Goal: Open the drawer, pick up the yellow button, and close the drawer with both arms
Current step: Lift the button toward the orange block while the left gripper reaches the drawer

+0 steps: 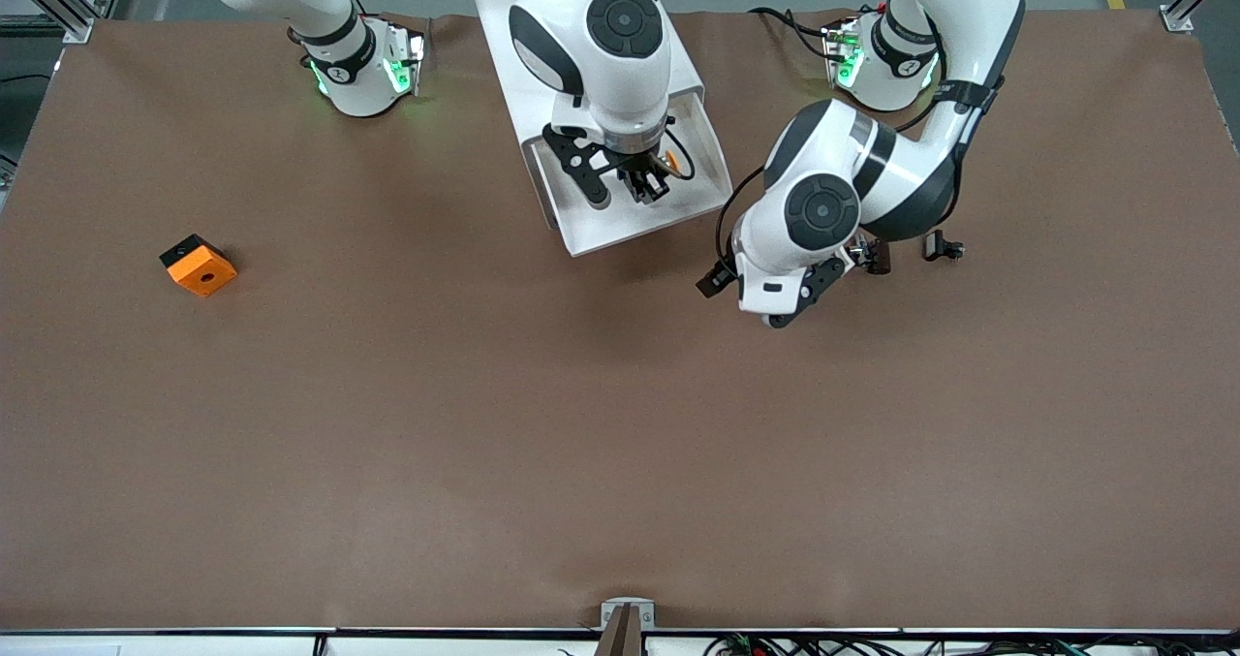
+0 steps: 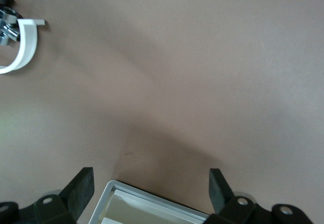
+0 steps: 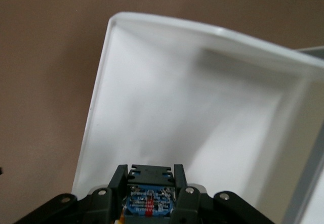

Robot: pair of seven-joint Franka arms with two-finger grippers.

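The white drawer [image 1: 591, 234] stands pulled out of its white cabinet [image 1: 504, 46]. My right gripper [image 1: 647, 189] hangs above the drawer, shut on the button [image 1: 668, 160]. In the right wrist view the button's black-blue body [image 3: 150, 183] sits between the gripper's [image 3: 150, 176] fingers, with the drawer's white floor [image 3: 202, 107] below. My left gripper [image 1: 790, 307] is open and empty over the table, beside the drawer corner toward the left arm's end. In the left wrist view that corner [image 2: 109, 193] lies between the gripper's [image 2: 152, 181] spread fingers.
An orange square block [image 1: 199, 265] with a centre hole lies toward the right arm's end. Two small black clips [image 1: 943, 246] [image 1: 877, 257] lie by the left arm; one white curved strip [image 2: 23, 47] shows in the left wrist view.
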